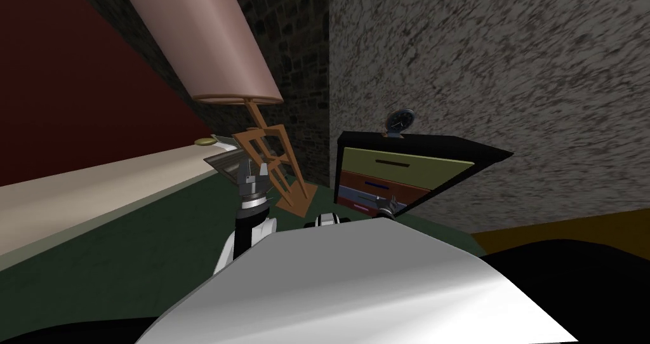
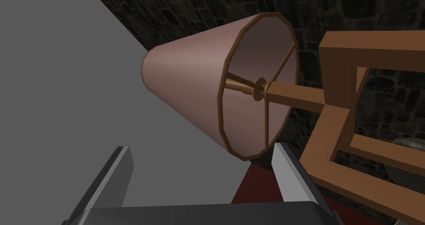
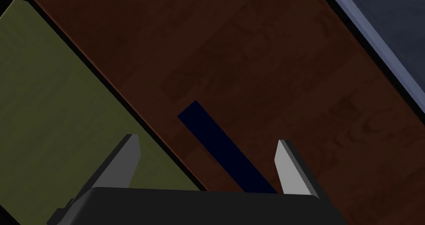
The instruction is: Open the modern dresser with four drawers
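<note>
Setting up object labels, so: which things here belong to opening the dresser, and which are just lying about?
For the job: dresser, brown drawer, dark blue handle, right claw (open).
Lying about: lamp, clock on the dresser.

Lamp shade (image 1: 203, 35), pink, conical. Lamp stand (image 1: 273, 162), brown, openwork. Round clock (image 1: 400, 121). Dark stone wall (image 1: 298, 54). Speckled grey wall (image 1: 508, 61). Green floor (image 1: 127, 251).

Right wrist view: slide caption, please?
Open right gripper facing the dark blue handle on the brown drawer, beside the olive drawer.
</note>
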Controlling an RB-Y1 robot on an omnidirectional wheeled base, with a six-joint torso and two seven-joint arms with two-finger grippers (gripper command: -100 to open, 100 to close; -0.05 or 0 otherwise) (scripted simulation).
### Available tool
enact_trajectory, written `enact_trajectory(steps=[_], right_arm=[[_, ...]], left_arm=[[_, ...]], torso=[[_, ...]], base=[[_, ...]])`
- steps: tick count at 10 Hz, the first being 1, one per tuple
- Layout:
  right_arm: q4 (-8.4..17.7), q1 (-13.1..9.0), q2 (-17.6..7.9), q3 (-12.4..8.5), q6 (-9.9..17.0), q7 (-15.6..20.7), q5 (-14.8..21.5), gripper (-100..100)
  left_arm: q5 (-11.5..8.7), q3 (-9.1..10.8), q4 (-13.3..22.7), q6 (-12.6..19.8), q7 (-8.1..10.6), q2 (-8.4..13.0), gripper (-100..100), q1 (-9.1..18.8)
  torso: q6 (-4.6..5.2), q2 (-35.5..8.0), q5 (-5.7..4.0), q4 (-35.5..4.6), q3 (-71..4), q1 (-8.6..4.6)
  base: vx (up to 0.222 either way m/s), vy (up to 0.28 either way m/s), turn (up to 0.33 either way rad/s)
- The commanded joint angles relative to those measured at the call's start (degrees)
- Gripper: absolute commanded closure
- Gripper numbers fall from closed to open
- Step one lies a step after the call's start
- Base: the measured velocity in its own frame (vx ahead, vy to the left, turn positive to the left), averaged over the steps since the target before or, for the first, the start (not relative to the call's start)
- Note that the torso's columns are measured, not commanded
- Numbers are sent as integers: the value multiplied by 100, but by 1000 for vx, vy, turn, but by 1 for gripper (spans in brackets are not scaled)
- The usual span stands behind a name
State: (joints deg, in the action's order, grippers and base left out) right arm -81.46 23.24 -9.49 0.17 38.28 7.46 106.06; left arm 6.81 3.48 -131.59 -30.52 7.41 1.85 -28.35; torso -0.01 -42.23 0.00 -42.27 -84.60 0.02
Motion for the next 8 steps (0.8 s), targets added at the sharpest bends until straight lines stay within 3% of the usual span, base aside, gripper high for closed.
enact_trajectory(steps=[1,2,3,4,5,6,7,8], right_arm=[[109,-12,3,-18,122,13,339,-100],[355,-42,32,-18,357,16,566,-100],[355,-42,32,-18,357,16,715,-100],[589,-71,65,-19,582,19,896,-100],[593,-71,65,-19,582,19,1070,-100],[820,-100,100,-19,796,22,1243,-100],[820,-100,100,-19,796,22,1414,-100],[1035,-127,138,-19,997,24,1593,-100]], left_arm=[[0,0,0,0,0,0,0,-1],[0,0,0,0,0,0,0,0],[0,0,0,0,0,0,0,0],[0,0,0,0,0,0,0,0],[0,0,0,0,0,0,0,0],[0,0,0,0,0,0,0,0],[0,0,0,0,0,0,0,0],[0,0,0,0,0,0,0,0]], torso=[[3,-2,1,0,0,-1],[3,-12,0,-3,6,-3],[-1,-8,-1,-2,5,-3],[3,-6,0,-1,3,-3],[1,-1,0,0,0,0],[2,-4,1,-1,1,0],[1,-3,0,-1,1,-4],[2,-7,0,-1,3,-4]], base=[[21,0,-19],[34,-2,122],[38,-3,61],[49,5,99],[42,6,54],[51,-5,85],[42,-6,60],[49,-2,83]])
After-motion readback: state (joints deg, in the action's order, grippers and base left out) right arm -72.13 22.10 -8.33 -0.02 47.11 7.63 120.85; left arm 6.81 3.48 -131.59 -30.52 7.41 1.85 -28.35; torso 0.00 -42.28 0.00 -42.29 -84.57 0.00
